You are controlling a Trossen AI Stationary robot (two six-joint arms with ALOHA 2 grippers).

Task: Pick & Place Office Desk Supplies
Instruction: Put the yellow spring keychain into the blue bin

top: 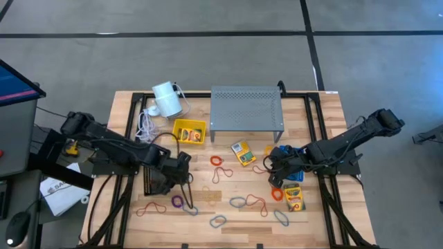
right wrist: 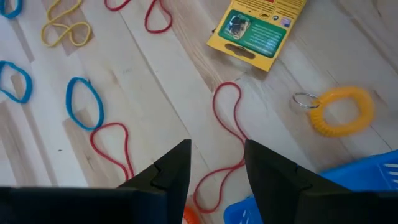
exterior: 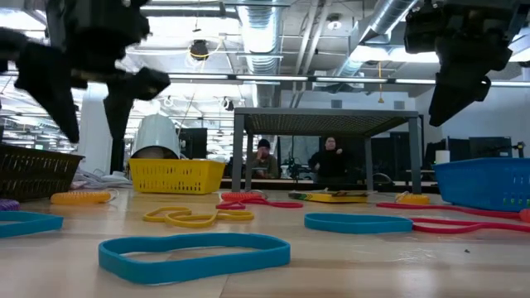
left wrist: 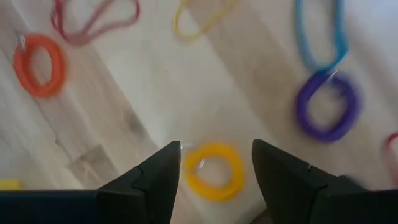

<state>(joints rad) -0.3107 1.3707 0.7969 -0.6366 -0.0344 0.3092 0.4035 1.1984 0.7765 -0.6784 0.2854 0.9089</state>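
While the left arm's fingers (left wrist: 214,180) hang open over the table (left wrist: 155,93), a yellow band (left wrist: 214,171) lies between them; the right arm's fingers (right wrist: 217,171) are open too.

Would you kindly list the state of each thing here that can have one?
Left gripper: open, above a yellow coil lying flat.
Right gripper: open, empty, over a red band lying flat.
Yellow basket: upright on the table.
Crayon box: lying flat, closed.
Grey shelf: standing on its legs.
White cylinder: on its side, cord loose beside it.
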